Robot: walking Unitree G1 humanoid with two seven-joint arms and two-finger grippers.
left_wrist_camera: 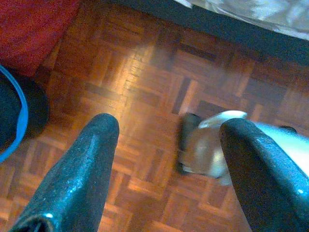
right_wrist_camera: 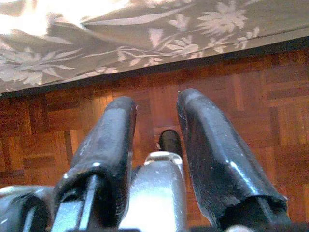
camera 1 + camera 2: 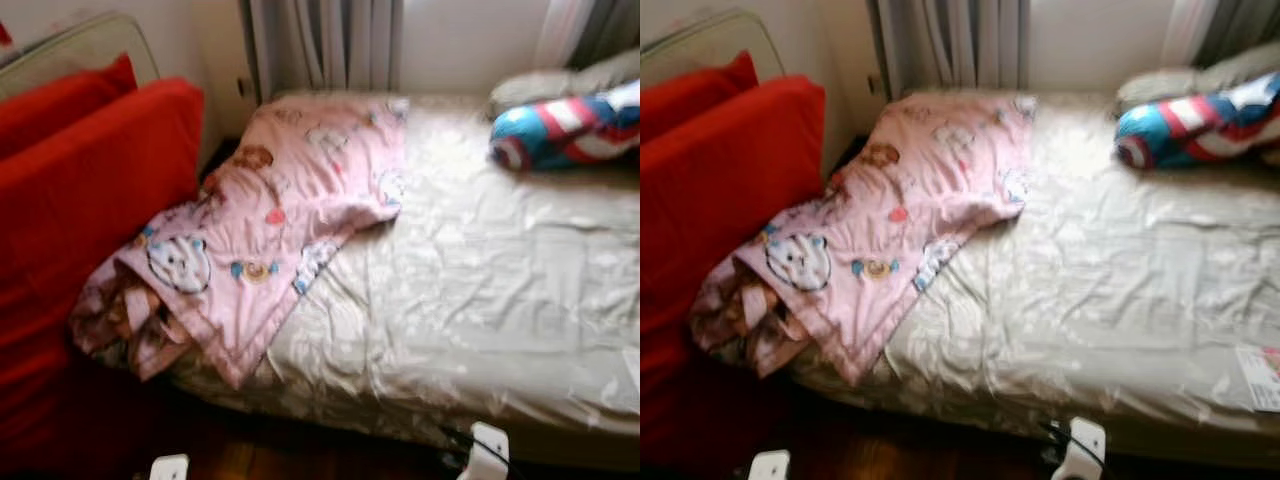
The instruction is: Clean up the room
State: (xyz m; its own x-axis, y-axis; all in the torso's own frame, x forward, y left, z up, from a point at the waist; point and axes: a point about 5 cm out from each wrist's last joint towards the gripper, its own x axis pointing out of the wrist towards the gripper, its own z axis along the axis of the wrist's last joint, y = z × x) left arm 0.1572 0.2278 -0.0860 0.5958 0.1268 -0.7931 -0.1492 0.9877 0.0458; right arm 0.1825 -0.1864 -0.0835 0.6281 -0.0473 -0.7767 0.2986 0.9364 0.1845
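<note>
- a pink blanket (image 3: 270, 215) lies rumpled across the bed (image 3: 480, 290).
- left hand (image 1: 166, 159) and right hand (image 2: 157, 140) hang over the floor, fingers apart, empty.
- likely next: reach for the blanket.

Bed (image 3: 480, 300) under a curtained window (image 3: 325, 45), red sofa (image 3: 80, 200) beside, parquet floor (image 1: 159, 87).

The pink cartoon-print blanket (image 3: 270, 215) is bunched up and crooked on the bed's (image 3: 480, 300) left half, running from about 12 o'clock down to 8 o'clock, where its corner spills over the mattress edge. The bed's shiny cream cover is pretty wrinkled. A blue-red-white pillow (image 3: 565, 130) sits at 2 o'clock.
</note>
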